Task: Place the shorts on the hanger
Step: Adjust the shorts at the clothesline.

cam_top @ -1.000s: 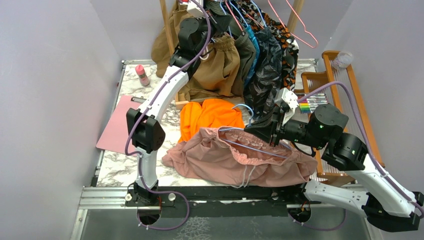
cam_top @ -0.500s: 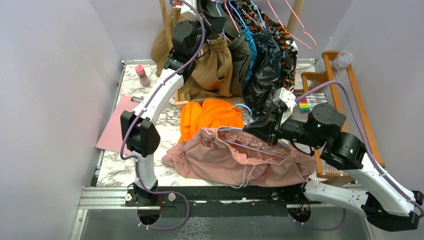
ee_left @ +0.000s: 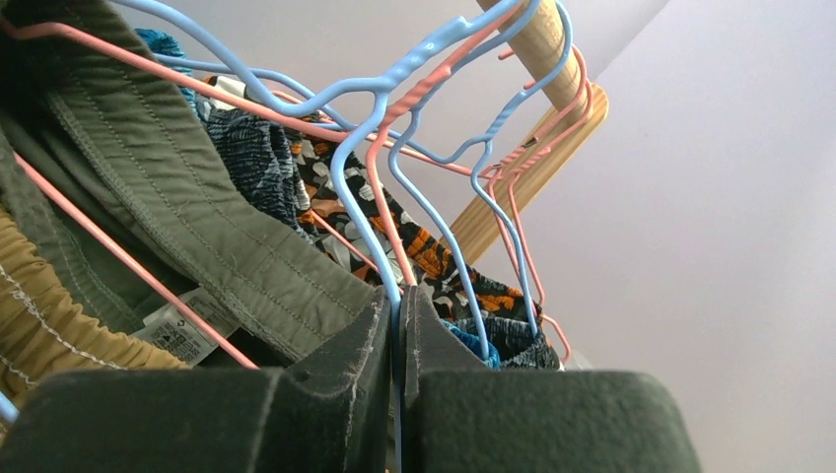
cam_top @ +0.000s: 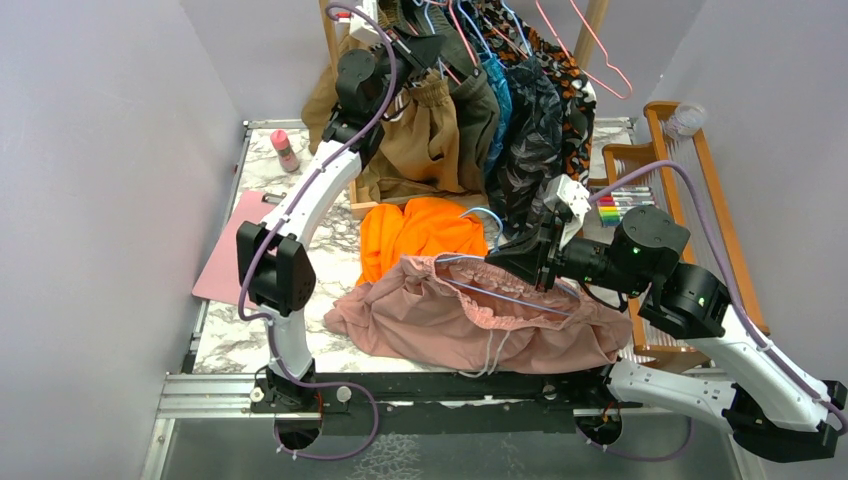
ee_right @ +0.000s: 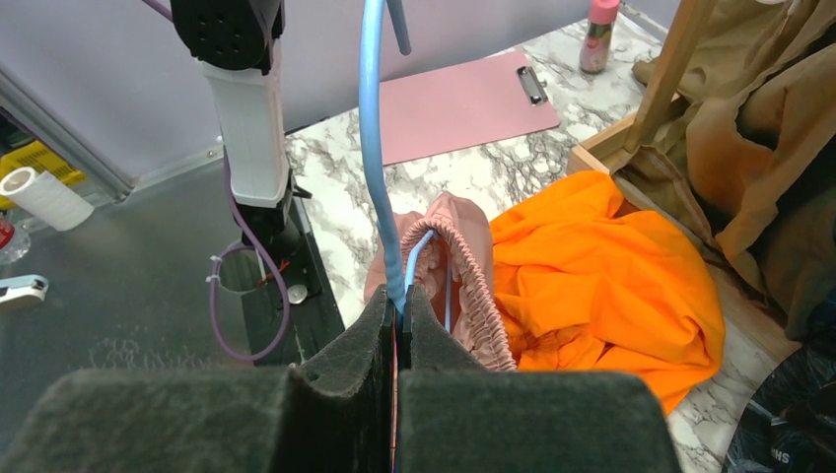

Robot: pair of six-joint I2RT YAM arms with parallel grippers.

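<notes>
The dusty pink shorts [cam_top: 470, 320] lie bunched on the marble table in front of the arm bases. The light blue hanger [cam_top: 510, 297] runs through their gathered waistband [ee_right: 463, 256]. My right gripper [cam_top: 497, 260] is shut on the hanger's wire [ee_right: 373, 148] just above the waistband; in the right wrist view its jaws [ee_right: 397, 301] pinch the blue wire tight. My left gripper [cam_top: 435, 48] is high at the clothes rack. In the left wrist view it [ee_left: 397, 301] is shut on another blue wire hanger [ee_left: 355, 187] that hooks over the wooden rod [ee_left: 542, 44].
Bright orange shorts [cam_top: 420, 232] lie behind the pink ones. Brown shorts [cam_top: 430, 130] and several dark garments hang from the rack, with pink hangers [cam_top: 590, 45] beside them. A pink clipboard [cam_top: 232, 250] and a small bottle [cam_top: 285, 150] sit at left; a wooden stand [cam_top: 690, 180] with markers at right.
My left arm has moved slightly left along the rack, still clamped on its blue hanger, dragging the brown shorts with it. The right arm and pink shorts have stayed put.
</notes>
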